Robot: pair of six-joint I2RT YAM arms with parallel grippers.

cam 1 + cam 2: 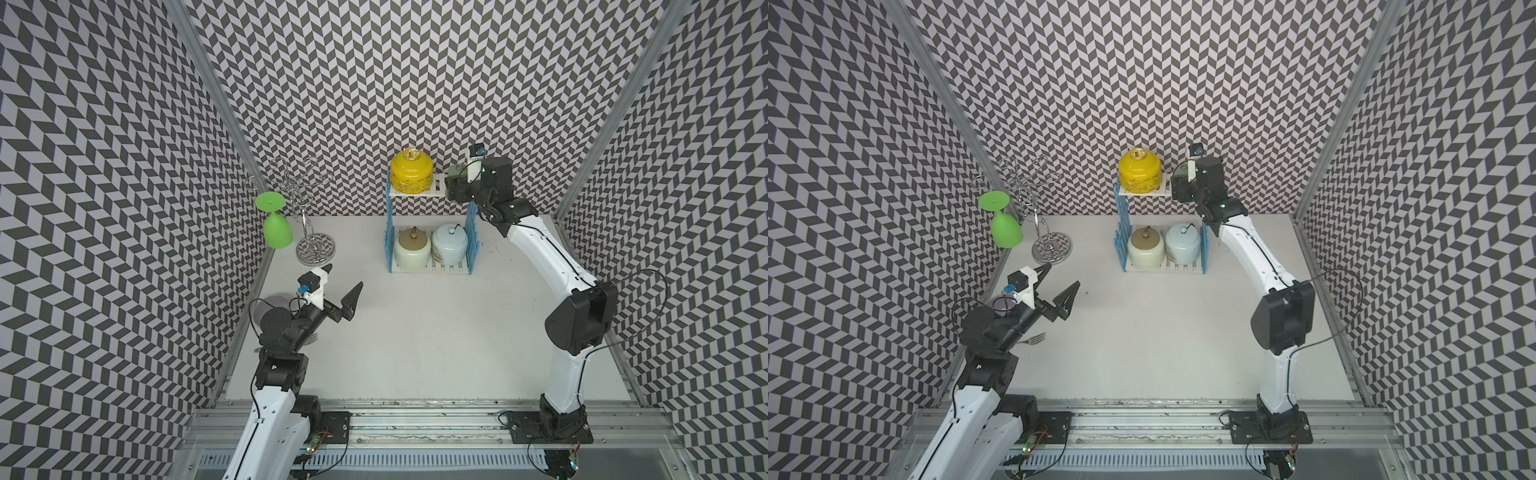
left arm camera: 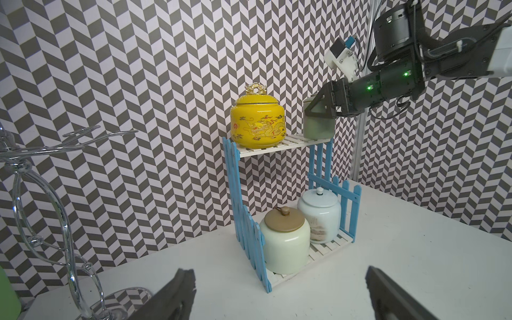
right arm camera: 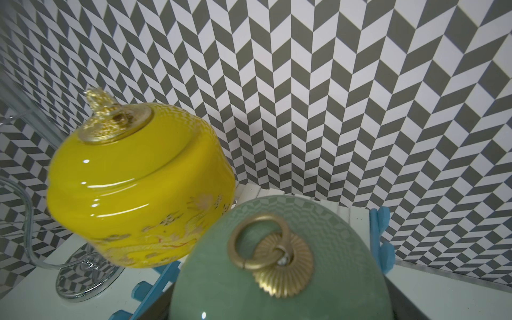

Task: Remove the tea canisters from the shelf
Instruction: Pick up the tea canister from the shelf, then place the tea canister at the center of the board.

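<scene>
You have all four tea canisters on the shelf (image 1: 389, 245), each upright with its axis vertical and its lid knob up. On the upper board the yellow canister (image 1: 411, 174) sits at the left end and the sage green canister (image 2: 318, 128) at the right end. The left wrist view shows a gap between them. The green one's brass ring lies flat on its lid. On the lower board the cream canister (image 1: 412, 251) and the pale blue canister (image 1: 449, 245) stand side by side, cream to the left.

From above you barely see the green one — the right arm's wrist covers all but a sliver. The far finger of your right gripper (image 2: 314, 109) is hidden behind the jar, and you cannot tell whether its base has left the board. The near finger lies flat against the jar's side, and in the right wrist view the jar fills the space between the jaws — they are set wide and closed on it.

Your left gripper (image 1: 345, 275) hovers over the table (image 1: 415, 332) near the left wall, jaws spread full, holding nothing. Its arm hides most of a grey bowl (image 1: 266, 305) and a fork (image 1: 1034, 338).
</scene>
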